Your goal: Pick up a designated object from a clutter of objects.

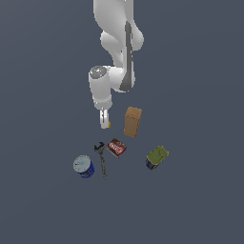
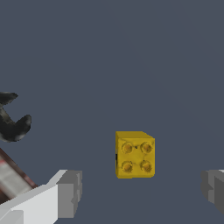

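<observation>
- Grey fingertips (image 2: 70, 192) fill the near edge of the wrist view, spread wide with nothing held; the gripper (image 2: 142, 190) straddles the yellow cube (image 2: 134, 154).
- Seen from outside, the cube (image 1: 109, 124) peeks out beside the gripper (image 1: 104, 125), on the floor just off the brown box (image 1: 132, 121).
- It sits nearer one finger than the other, so closing now could shove or twist it before both pads bite.
- Being so small, it could pop free if pinched high.
- Just beside lie the wrench (image 2: 13, 120) and red packet (image 2: 11, 177); a drifting finger might nudge them.
</observation>
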Action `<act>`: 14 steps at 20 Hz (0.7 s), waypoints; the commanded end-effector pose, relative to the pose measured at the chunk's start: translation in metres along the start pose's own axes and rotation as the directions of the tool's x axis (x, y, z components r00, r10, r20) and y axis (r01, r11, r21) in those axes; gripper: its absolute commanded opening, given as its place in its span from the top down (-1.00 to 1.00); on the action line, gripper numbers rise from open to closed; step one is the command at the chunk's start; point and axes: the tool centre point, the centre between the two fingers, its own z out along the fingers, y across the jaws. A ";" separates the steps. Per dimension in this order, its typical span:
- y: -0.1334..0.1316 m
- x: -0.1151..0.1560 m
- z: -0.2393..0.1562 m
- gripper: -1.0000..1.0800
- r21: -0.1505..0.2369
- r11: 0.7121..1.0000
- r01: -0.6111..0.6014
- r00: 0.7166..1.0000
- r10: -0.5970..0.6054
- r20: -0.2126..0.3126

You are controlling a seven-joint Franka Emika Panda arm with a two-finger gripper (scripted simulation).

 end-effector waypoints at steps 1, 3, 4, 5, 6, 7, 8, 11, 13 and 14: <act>0.000 0.000 0.005 -0.92 0.000 1.000 0.000 1.000 0.000 0.000; 0.001 0.000 0.012 -0.92 -0.001 1.000 -0.001 1.000 0.001 0.000; 0.001 0.000 0.015 -0.92 -0.001 1.000 -0.002 1.000 0.002 0.000; 0.001 0.000 0.019 -0.92 -0.001 1.000 -0.002 1.000 0.002 0.000; 0.001 0.000 0.024 -0.92 0.000 1.000 -0.003 1.000 0.003 0.000; 0.001 0.000 0.028 -0.92 0.000 1.000 -0.003 1.000 0.003 0.000; 0.001 0.000 0.031 -0.92 0.000 1.000 -0.003 1.000 0.003 0.000; 0.001 0.000 0.040 -0.92 0.000 1.000 -0.004 1.000 0.004 0.000; 0.001 0.000 0.043 -0.92 0.000 1.000 -0.004 1.000 0.004 0.000; 0.001 0.000 0.045 -0.92 0.000 1.000 -0.005 1.000 0.005 0.000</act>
